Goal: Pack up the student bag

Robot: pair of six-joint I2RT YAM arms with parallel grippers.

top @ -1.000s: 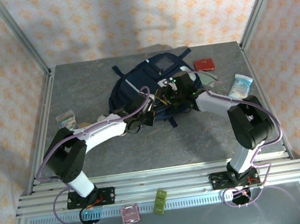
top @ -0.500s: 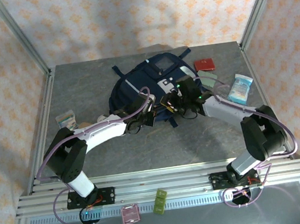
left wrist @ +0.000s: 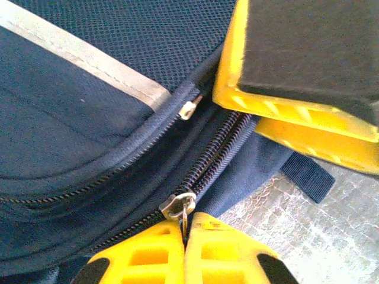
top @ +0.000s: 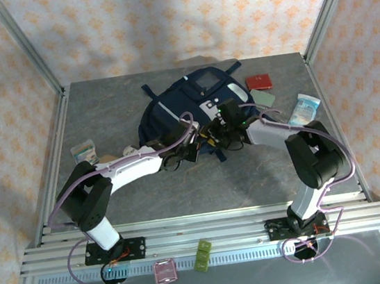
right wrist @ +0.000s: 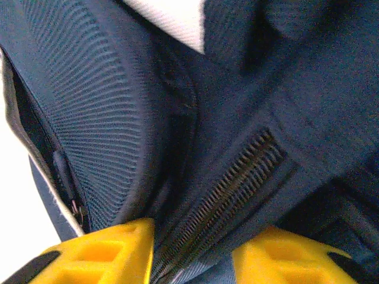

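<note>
The student bag (top: 171,106) lies by the middle of the table's (top: 250,176) far edge. The left pincer (left wrist: 185,234) is closed on a zipper pull (left wrist: 177,206) at the bag's near side. Just beside it, the right pincer (right wrist: 192,248) straddles the zipper seam (right wrist: 237,177); whether it pinches the fabric I cannot tell.

The student bag (left wrist: 71,124) is coarse, matt woven navy cloth; its zip pull (left wrist: 177,206) is shiny metal. The left gripper (left wrist: 185,254) is smooth yellow plastic.
</note>
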